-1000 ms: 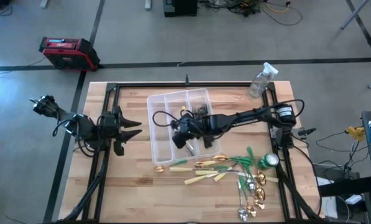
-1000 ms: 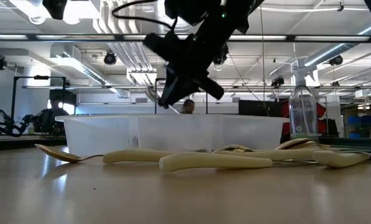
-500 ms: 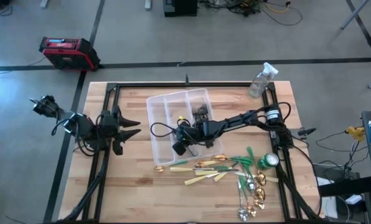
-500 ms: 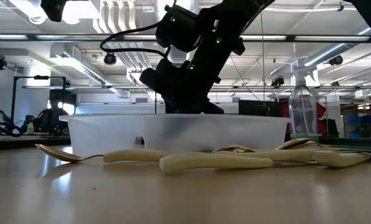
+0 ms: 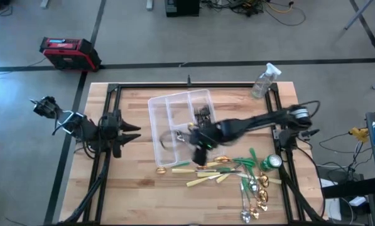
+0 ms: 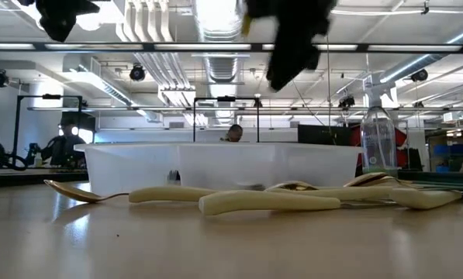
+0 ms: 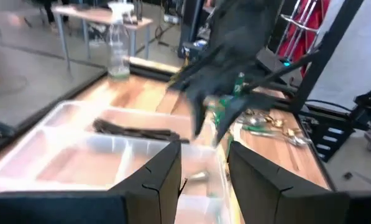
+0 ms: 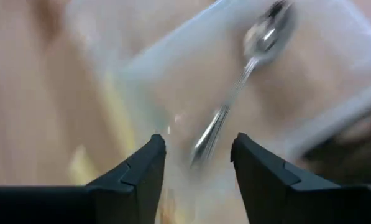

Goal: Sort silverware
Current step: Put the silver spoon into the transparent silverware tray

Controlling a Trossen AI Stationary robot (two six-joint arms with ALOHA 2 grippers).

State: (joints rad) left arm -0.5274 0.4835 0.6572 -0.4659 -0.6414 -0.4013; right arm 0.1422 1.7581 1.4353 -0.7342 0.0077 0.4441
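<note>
right gripper [image 5: 198, 150] has pulled back from tray's middle toward its near right corner and risen above tray rim; fingers [image 8: 141, 177] now parted, nothing between them. silver spoon [image 8: 247, 74] lies loose in clear tray [image 5: 157, 110] just beyond fingertips. dark forks [image 5: 203, 113] in tray's right compartment. remaining silverware [image 5: 237, 172] scattered on table [image 5: 137, 188] near tray, beside green can [image 5: 272, 163]. spray bottle [image 5: 264, 80] at far right corner. left gripper [image 5: 134, 130] waits left of tray, fingers apart, empty. no readable writing.

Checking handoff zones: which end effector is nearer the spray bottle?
Right. The right end effector is over the tray's front edge; the left end effector waits farther from the spray bottle.
</note>
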